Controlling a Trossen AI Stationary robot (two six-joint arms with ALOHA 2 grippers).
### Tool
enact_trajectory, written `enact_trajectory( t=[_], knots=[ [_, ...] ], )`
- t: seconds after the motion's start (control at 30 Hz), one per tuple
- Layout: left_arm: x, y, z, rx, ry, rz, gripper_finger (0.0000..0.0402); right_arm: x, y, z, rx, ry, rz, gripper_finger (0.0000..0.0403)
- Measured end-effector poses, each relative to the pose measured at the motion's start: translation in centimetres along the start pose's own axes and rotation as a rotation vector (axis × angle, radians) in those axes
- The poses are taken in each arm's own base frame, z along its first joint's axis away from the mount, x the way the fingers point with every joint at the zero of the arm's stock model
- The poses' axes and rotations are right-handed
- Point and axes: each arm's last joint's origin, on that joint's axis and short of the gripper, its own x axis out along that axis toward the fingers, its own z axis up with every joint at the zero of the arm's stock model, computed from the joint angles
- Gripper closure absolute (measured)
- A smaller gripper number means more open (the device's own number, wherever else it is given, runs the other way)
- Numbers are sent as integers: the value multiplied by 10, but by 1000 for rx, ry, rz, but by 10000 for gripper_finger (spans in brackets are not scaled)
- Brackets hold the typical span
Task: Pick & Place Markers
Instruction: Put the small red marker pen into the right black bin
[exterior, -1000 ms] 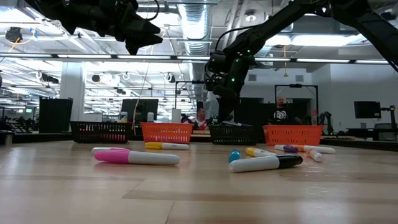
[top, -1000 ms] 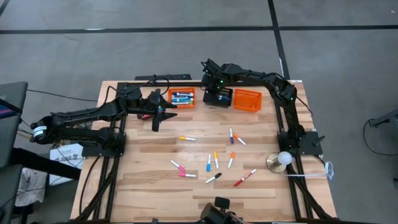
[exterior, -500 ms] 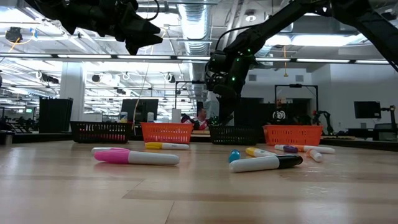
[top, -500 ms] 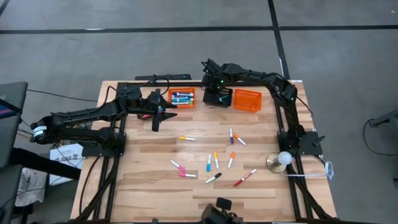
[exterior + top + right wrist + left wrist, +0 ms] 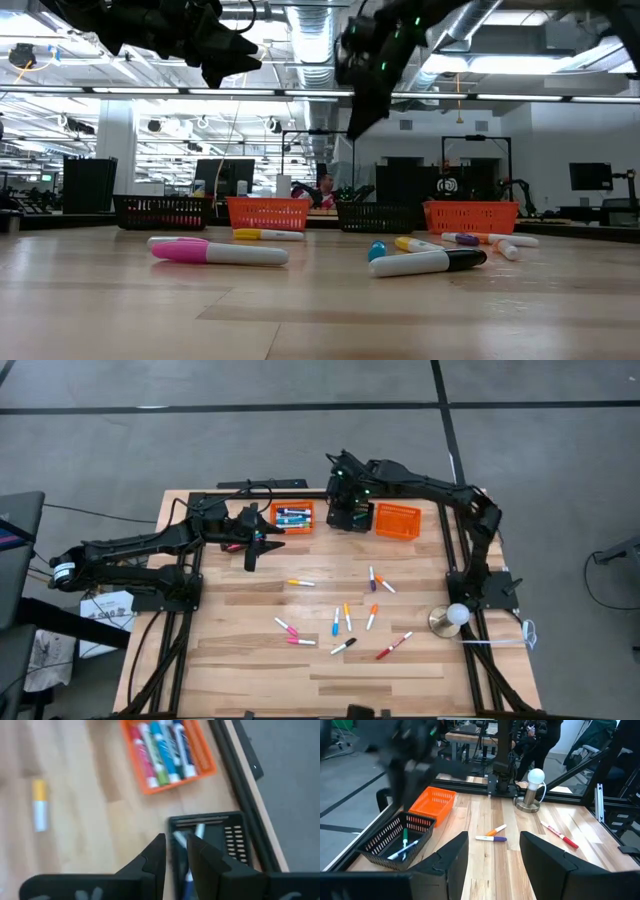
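Observation:
Several markers lie loose on the wooden table, among them a yellow one (image 5: 300, 582), a blue one (image 5: 335, 622) and a red one (image 5: 393, 646). More markers fill an orange basket (image 5: 293, 516) at the far edge. My right gripper (image 5: 350, 512) hangs well above the black basket (image 5: 231, 845) beside it, pointing steeply down. Its fingers stand a narrow gap apart with nothing between them. A few markers (image 5: 198, 832) lie in that basket. Over the far left of the table, my left gripper (image 5: 494, 851) is open and holds nothing.
A second orange basket (image 5: 397, 520) sits right of the black one, and another black basket (image 5: 160, 211) stands at the far left. A lamp with a white bulb (image 5: 452, 618) is near the right edge. A black frame rail borders the table.
My right gripper has risen well clear of the black basket, staying over it and shifting slightly toward the right. The markers on the table have kept their places.

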Motion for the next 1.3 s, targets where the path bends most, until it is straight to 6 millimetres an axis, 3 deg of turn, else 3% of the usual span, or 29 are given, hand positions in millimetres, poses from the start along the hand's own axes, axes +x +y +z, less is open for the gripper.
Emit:
enact_trajectory(
  t=[0.23,0.43,0.73,1.1,1.3],
  knots=[
    [0,0,0,5,0,0,224,-46,55,4,-39,-37,67,336],
    [0,0,0,6,0,0,224,-65,113,0,-77,-3,152,336],
    [0,0,0,8,0,0,224,-71,188,-27,-152,227,222,336],
    [0,0,0,8,0,0,224,-88,257,-61,-262,370,240,336],
    [0,0,0,4,0,0,224,-77,286,-104,-347,484,205,336]
  ],
)
